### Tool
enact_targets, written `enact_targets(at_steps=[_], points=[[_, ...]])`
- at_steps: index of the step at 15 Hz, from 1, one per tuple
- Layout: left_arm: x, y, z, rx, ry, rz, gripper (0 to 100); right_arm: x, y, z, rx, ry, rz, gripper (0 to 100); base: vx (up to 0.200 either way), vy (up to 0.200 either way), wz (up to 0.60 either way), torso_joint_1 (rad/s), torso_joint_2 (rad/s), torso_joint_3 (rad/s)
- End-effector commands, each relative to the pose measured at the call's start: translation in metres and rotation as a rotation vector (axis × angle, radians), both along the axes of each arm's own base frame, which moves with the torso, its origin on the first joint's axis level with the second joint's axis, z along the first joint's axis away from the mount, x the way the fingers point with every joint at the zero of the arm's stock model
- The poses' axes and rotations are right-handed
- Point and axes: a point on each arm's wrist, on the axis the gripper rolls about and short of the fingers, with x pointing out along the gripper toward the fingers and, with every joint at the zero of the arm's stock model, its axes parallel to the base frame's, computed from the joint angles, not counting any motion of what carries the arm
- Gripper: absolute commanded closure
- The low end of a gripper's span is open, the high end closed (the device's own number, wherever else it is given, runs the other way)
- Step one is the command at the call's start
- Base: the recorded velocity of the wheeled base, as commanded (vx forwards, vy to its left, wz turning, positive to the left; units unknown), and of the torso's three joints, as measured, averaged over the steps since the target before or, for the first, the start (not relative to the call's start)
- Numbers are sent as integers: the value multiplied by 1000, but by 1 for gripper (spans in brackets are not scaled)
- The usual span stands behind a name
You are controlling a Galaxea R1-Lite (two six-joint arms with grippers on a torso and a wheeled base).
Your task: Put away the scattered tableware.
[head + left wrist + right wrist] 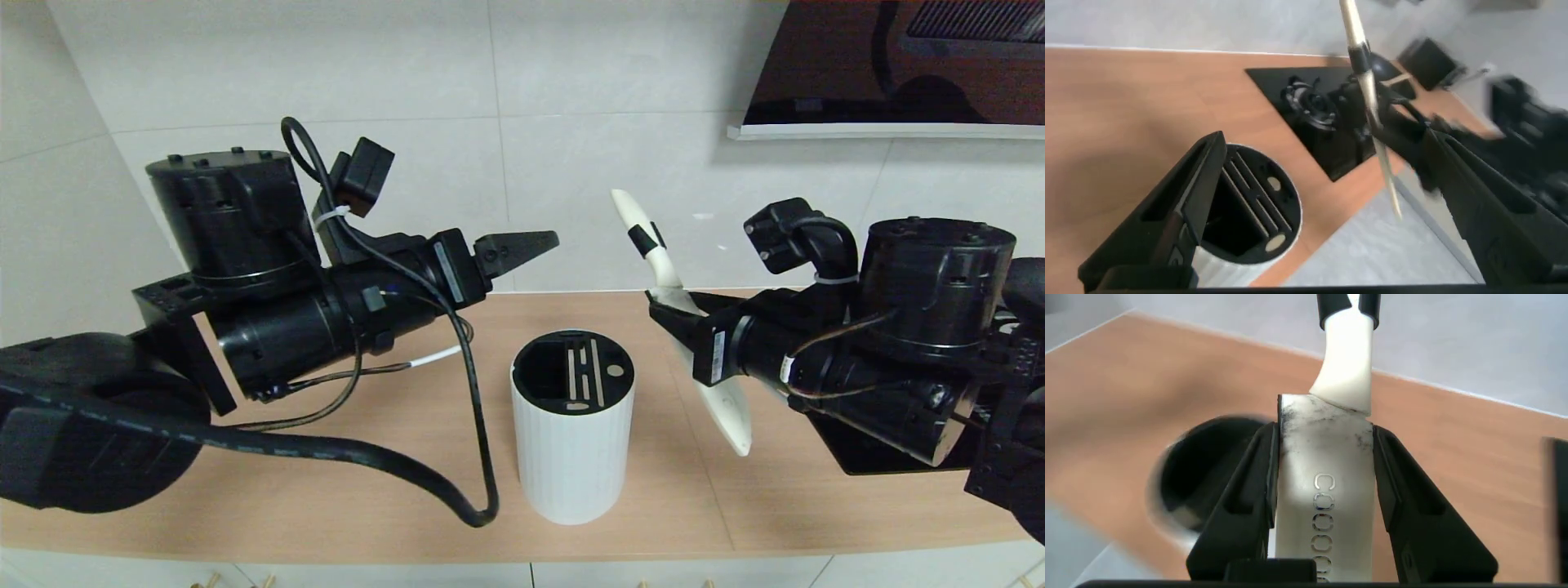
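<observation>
With right gripper (pixel 676 314), pinches white knife by its blade just below the handle, right of frame centre. Looks stiff, light, slick, perhaps brittle; calls for a firm hold there.

A white ribbed cylindrical holder (pixel 571 457) is standing near the front edge of the light wooden surface (pixel 694 498); a long white utensil (pixel 729 408) is being held aloft right of it.

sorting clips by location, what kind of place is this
Most likely a kitchen: a black gas cooktop is set into the wooden counter, a range hood hangs on the tiled wall, and a white cutlery holder stands on the counter.
</observation>
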Motion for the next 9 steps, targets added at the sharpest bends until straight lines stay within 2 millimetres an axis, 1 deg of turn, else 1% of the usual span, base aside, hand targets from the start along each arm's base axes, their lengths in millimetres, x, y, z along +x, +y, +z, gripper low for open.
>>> enact_targets(at_steps=[1,3,6,9], points=[[-1,-18,-9,9,13,-19,0,-7,7,-1,-3,2,23,100,0,0,0,0,0,0],[-3,-25,-8,-16,-22,-25,0,-15,14,-2,-4,5,57,100,0,0,0,0,0,0],[-6,-32,-7,-86,8,-55,0,-23,21,-2,-6,6,91,100,0,0,0,0,0,0],[-1,-40,-17,-90,20,-62,0,-27,26,-3,1,12,111,100,0,0,0,0,0,0]])
